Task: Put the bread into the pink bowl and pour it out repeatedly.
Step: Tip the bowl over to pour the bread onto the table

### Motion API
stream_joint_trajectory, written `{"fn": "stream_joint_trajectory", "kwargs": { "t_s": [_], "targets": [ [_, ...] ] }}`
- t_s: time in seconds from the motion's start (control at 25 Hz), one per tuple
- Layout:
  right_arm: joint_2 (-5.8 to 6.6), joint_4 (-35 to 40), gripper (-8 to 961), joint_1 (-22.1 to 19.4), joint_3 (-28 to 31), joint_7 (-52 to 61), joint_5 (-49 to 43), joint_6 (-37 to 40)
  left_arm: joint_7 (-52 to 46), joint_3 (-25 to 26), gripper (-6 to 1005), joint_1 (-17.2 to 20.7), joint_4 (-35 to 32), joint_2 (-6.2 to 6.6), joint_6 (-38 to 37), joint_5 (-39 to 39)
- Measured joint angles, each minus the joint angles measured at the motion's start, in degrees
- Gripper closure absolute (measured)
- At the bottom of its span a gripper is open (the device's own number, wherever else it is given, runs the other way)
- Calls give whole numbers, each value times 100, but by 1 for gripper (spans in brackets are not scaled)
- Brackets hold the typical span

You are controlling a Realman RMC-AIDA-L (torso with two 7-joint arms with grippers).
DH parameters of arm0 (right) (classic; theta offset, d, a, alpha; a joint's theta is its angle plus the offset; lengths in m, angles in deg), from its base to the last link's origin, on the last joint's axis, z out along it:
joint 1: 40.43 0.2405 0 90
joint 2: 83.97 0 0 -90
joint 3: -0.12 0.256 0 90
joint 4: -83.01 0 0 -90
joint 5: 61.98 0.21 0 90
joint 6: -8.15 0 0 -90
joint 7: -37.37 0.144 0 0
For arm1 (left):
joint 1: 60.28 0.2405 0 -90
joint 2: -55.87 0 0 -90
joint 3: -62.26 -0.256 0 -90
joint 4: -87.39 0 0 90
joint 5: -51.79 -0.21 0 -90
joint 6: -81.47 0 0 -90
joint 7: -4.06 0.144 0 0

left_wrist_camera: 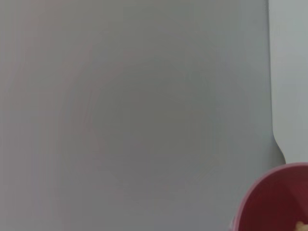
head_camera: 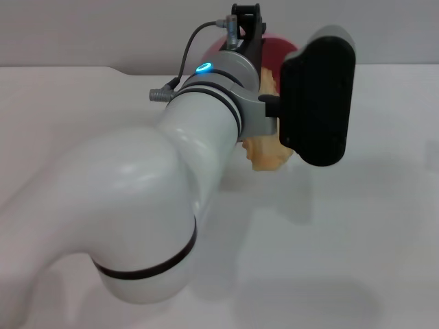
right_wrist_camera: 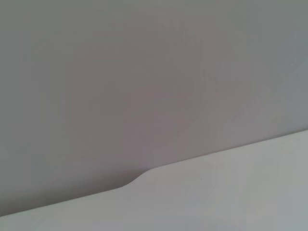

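Note:
In the head view my left arm [head_camera: 206, 130] reaches forward across the middle of the table and covers most of the work. Behind its wrist shows part of the pink bowl [head_camera: 280, 46], raised at the far centre. The bowl's rim and dark pink inside [left_wrist_camera: 274, 202] also sit at a corner of the left wrist view. A golden-tan piece of the bread [head_camera: 269, 154] pokes out below the wrist and its black block [head_camera: 317, 96]; whether it rests in the bowl or on the table is hidden. A sliver of bread [left_wrist_camera: 302, 225] shows inside the bowl. My left gripper is partly hidden behind the wrist. The right gripper is out of view.
The white table [head_camera: 384, 226] spreads around the arm, with its far edge against a grey wall [head_camera: 82, 31]. The right wrist view holds only the table [right_wrist_camera: 231, 192] and the wall. A black cable [head_camera: 188, 48] loops from the left wrist.

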Motion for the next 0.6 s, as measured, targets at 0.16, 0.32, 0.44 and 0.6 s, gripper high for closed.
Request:
{"fn": "stream_joint_trajectory", "kwargs": {
  "t_s": [0.16,0.32,0.44,0.6],
  "targets": [
    [0,-15,945,-16,-12,-2,-25,-3,477,-155,929,-4,40,0,9,-16],
    [0,-44,941,-17,-13,-4,-29,-4,928,-387,928,13,157,0,-15,-48],
    [0,-57,938,-10,-37,-5,-29,-4,1063,-507,928,11,194,0,-49,-57],
    [5,-62,933,1,-76,-6,-30,-4,923,-667,927,53,252,1,-216,-312]
  ]
}}
